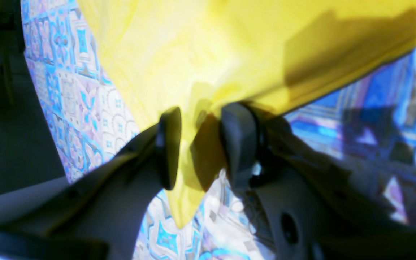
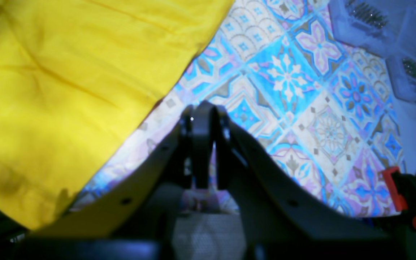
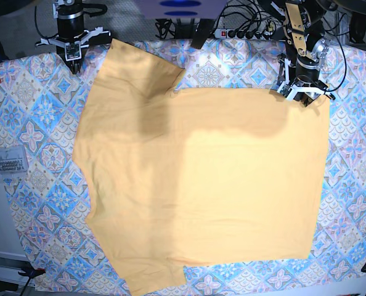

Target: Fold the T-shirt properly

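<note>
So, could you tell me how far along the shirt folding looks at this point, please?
Early on. The T-shirt lies spread flat on the tablecloth, and its side nearer the left gripper looks straight-edged, as it is the hem. In hand: the left gripper has the shirt's corner between its fingers, jaws partly apart. The right gripper is shut, empty, off the cloth. Both sleeves and the body folds remain.

No readable text, label, brand, number or sign shows in any view.
</note>
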